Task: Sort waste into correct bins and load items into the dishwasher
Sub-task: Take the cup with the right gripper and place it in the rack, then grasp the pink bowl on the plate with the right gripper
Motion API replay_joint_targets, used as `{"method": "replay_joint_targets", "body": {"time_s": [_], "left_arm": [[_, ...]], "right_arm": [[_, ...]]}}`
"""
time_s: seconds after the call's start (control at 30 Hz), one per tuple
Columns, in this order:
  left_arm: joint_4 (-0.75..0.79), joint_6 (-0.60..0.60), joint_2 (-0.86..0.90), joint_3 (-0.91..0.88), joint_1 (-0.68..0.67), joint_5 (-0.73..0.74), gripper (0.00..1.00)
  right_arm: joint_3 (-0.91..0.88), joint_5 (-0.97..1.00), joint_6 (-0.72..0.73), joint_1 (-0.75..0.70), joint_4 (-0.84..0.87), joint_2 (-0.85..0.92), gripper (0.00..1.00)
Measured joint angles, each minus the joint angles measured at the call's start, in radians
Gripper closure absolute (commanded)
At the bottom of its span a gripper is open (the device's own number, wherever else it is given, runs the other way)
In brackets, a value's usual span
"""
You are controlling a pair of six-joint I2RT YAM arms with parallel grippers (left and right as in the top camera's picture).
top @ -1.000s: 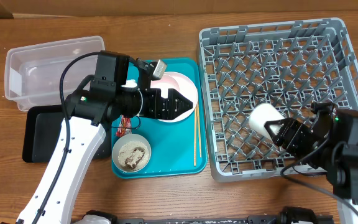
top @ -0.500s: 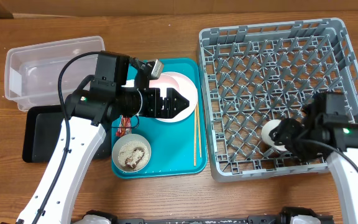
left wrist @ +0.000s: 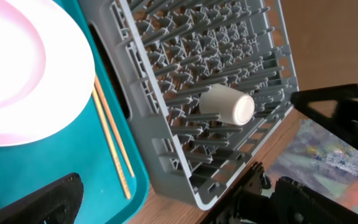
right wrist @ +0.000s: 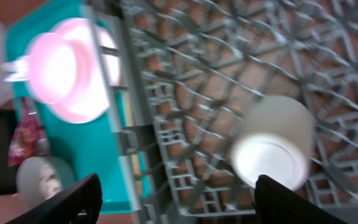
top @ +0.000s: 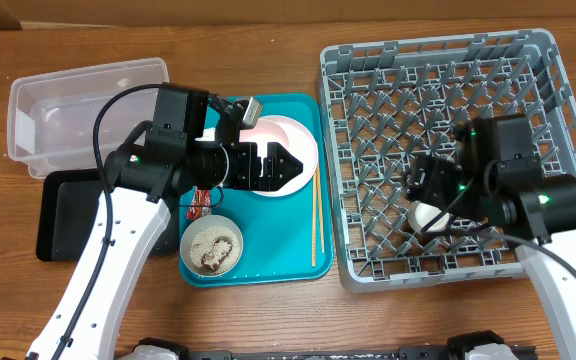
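white cup [left wrist: 227, 104] stands upside down in grey rack [left wrist: 182, 177] (r fingers [right wrist: 67, 199] spread wide).

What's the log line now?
left jaws: open above round white plate | right jaws: open | small white cup: in grey plastic rack

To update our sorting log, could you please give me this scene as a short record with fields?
cup: standing upside down in the dish rack, touched by neither gripper
right gripper: open, above the cup
left gripper: open, over the plate
teal tray: holds plate, chopsticks, wrapper, bowl with food scraps
bins: clear tub and black tray, left of teal tray
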Motion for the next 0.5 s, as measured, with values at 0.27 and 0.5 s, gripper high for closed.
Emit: {"method": "replay_joint_targets", "body": {"time_s": [0.27,0.5], "left_arm": [[-0.098,0.004,0.0,0.0,0.0,-0.085,0.0],[-0.102,-0.008,0.0,0.0,0.005,-0.227,0.04]], "right_arm": [[0.011,0.0,0.01,0.036,0.013,-0.006,0.31],[0.011,-0.137,-0.064,0.182,0.153,-0.002,0.31]]}}
